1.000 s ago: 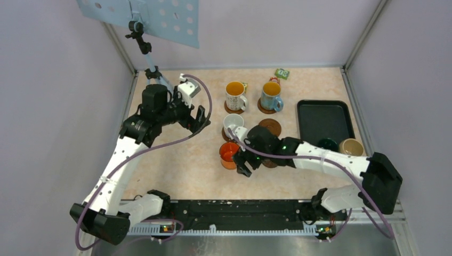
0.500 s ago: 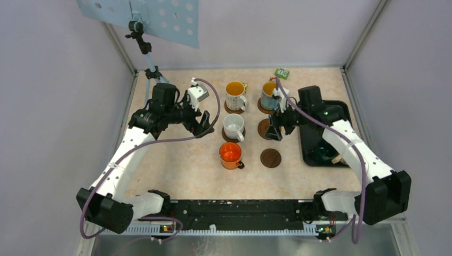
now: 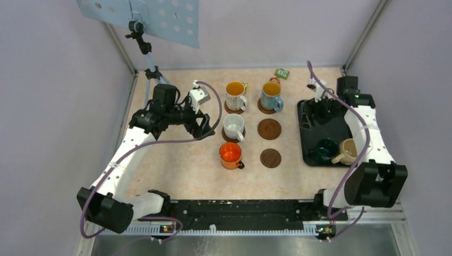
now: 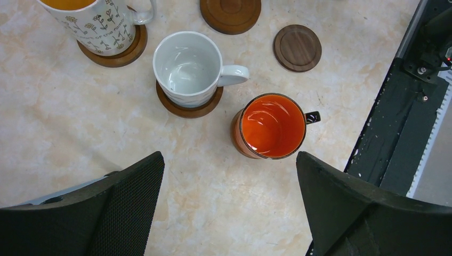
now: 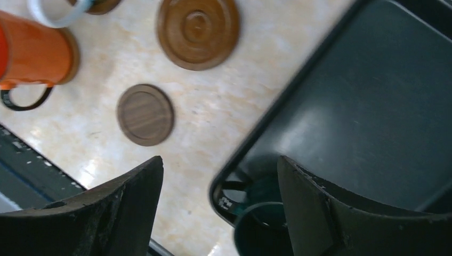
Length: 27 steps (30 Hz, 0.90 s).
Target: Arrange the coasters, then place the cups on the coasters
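The right gripper [image 3: 313,108] hovers over the far end of the black tray [image 3: 341,124], fingers apart and empty. The dark green cup [image 3: 323,150] and beige cup [image 3: 350,149] sit at the tray's near end, back toward that arm's base (the left gripper [image 3: 201,124], also spread wide, is well apart). Two bare coasters [image 3: 269,128] lie left of the tray.

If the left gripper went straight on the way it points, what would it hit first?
Probably the orange mug, just ahead of the open left gripper; depth is unclear, so maybe the bare table beside it.
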### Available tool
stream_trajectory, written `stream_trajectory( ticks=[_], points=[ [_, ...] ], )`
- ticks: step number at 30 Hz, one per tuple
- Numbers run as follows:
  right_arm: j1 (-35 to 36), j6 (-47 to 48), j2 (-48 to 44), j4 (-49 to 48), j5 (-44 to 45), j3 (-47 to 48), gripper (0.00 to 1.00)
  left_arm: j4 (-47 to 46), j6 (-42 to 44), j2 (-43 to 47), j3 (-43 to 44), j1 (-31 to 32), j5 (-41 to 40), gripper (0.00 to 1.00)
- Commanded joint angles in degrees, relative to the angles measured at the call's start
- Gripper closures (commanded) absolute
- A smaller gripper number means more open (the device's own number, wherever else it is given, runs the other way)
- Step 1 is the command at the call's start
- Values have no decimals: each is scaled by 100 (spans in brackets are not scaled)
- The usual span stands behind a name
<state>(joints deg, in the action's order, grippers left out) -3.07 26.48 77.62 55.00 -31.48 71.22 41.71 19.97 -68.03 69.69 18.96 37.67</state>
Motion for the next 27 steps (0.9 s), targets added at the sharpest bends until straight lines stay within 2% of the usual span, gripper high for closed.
stream_trajectory(
  ticks=[1, 4, 9, 12, 17, 23, 27],
  points=[
    [-786, 989, 326, 899, 184, 588, 24, 20, 161, 70, -51, -6, 269, 1],
    [-1092, 1273, 249, 1379, 223, 640, 25, -3, 190, 160, -131, -6, 334, 1],
    [-1373, 1534, -281, 1608, 780, 482, 25, -23, 271, 198, -254, -8, 421, 1],
    [-1901, 2294, -286, 2006, 817, 623, 25, -57, 333, 207, -326, -6, 437, 1],
    [-2948, 3600, 144, 2379, 1153, 904, 29, -74, 376, 200, -342, -7, 513, 1],
    [-3828, 4089, 763, 2282, 1553, 1006, 31, -94, 348, 198, -317, -7, 483, 1],
    [-4146, 4318, 808, 2132, 1755, 462, 32, -64, 350, 114, -174, -11, 422, 1]
  ],
)
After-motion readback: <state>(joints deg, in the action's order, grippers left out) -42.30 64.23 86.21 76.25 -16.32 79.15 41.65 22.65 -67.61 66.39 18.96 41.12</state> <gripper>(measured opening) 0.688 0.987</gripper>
